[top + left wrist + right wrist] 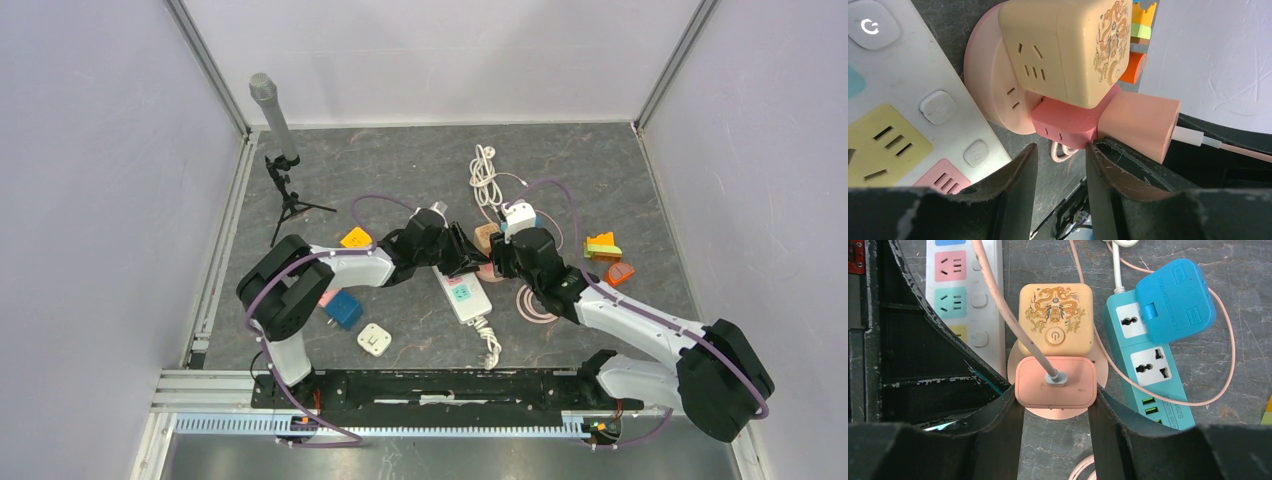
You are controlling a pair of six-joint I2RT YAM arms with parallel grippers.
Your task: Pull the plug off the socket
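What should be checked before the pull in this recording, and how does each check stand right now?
1. Right gripper closed on pink plug: ok, a finger against each side.
2. Plug seated in darker pink adapter on round pink socket: ok, not yet out.
3. Left gripper holding the socket down: not ok, its fingers are apart with nothing between them.
4. Cable clear of the right gripper: ok.
5. Yellow cube adapter outside the grip: ok.
6. Grip firm enough to pull: cannot tell.
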